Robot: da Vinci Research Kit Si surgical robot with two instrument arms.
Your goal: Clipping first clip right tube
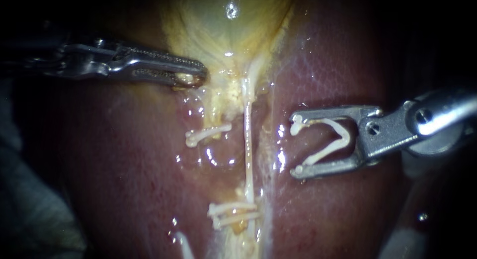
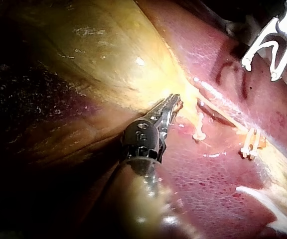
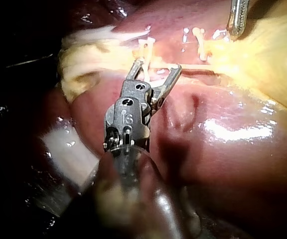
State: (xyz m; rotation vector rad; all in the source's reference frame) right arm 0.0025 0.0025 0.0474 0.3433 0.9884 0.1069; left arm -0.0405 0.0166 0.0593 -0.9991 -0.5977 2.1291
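My left instrument (image 1: 191, 72): bright bare metal, ribbed jaw faces, I note.
My right instrument (image 1: 297, 147): duller grey metal, smooth.
The open clip (image 1: 343, 135): white, smooth, plastic-looking.
The liver (image 1: 348, 65): wet, glossy, finely mottled.
The gallbladder (image 1: 228, 30): slick, shiny.

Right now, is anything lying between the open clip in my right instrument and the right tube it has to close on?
Nothing visible does. The clip held by the right instrument opens toward the right tube, with only bare wet liver in the gap. A placed clip sits on the tube's far side.
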